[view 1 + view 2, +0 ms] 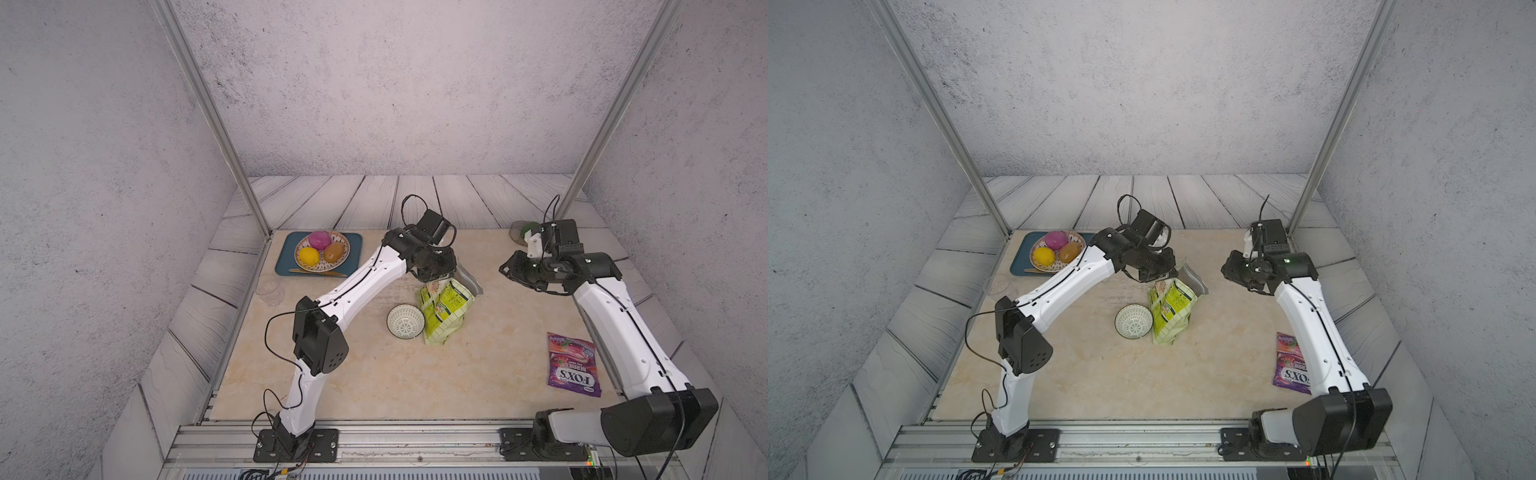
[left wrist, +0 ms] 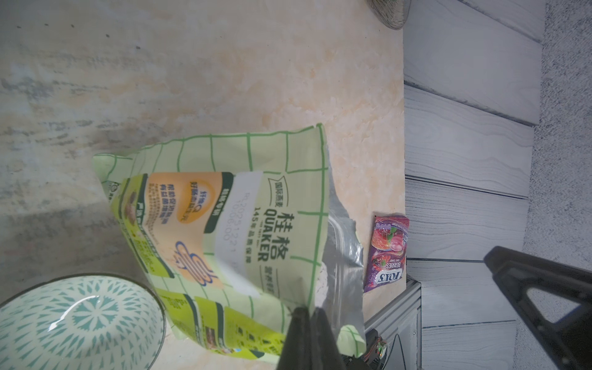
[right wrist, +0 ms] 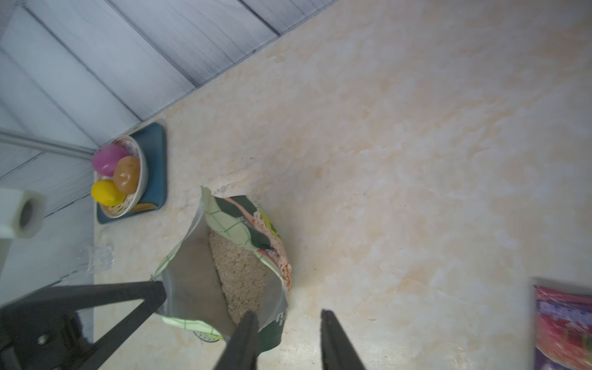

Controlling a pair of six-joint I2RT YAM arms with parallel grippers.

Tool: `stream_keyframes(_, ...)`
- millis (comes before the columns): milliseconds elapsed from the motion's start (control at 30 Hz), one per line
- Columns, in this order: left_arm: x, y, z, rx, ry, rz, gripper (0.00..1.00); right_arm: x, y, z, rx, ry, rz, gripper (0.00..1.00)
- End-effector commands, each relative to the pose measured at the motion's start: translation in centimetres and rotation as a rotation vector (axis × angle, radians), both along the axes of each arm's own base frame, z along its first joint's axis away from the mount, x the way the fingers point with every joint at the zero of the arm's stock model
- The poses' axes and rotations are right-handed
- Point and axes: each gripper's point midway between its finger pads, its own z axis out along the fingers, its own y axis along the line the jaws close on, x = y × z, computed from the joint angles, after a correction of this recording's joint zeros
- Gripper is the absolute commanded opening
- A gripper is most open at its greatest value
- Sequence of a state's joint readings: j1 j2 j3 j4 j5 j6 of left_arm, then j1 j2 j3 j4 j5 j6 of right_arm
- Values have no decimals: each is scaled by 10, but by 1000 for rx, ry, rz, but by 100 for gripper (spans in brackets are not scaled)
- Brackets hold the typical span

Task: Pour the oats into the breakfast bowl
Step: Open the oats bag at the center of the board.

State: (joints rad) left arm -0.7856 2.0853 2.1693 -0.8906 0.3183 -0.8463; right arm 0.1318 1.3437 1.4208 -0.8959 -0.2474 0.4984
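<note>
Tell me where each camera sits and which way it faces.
Top views: high behind the robot, looking down on the table; left arm and right arm show.
Left wrist: on the left arm, facing the bowl and oat pouch the left hand pinches.
Right wrist: on the right arm, facing the oats inside the pouch, past the open right hand.
Shared: both wrist views show pouch and candy bag.

Soft, even, bright light fills both top views, leaving only faint shadows on the tabletop [image 1: 374, 374], and the frame posts [image 1: 217, 124] splay outward toward the picture edges. In the left wrist view a white glare streak sits inside the breakfast bowl [image 2: 128, 307] and the print on the oats pouch [image 2: 224, 224] is slightly soft. In the right wrist view the candy bag [image 3: 563, 323] at the edge is smeared.
</note>
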Motion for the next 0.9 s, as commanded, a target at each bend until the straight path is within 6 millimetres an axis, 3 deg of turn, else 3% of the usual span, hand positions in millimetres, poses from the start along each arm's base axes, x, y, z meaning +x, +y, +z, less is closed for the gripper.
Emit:
stream_keyframes(0,3,-12,44,-114,-87,-33,0,-9,20,-19,89,70,77,48)
stream_keyframes(267,1,-13,48,-137,-75,-38,0,-5,38,-45,76,137,180,60)
stream_keyframes(367,1,-13,51,-147,-73,-39,0,-3,46,-61,-8,155,219,61)
stream_keyframes(533,1,-13,54,-157,-72,-37,0,5,32,-91,-153,222,174,59)
stream_keyframes(600,1,-12,54,-158,-70,-34,0,11,23,-91,-211,227,158,51)
stream_keyframes(667,3,-9,56,-156,-72,-26,0,19,16,-81,-260,216,140,12)
stream_keyframes(700,4,-7,56,-152,-74,-22,0,24,15,-70,-273,195,133,0)
stream_keyframes(867,12,17,49,-64,-88,42,0,47,8,-12,-294,27,68,0)
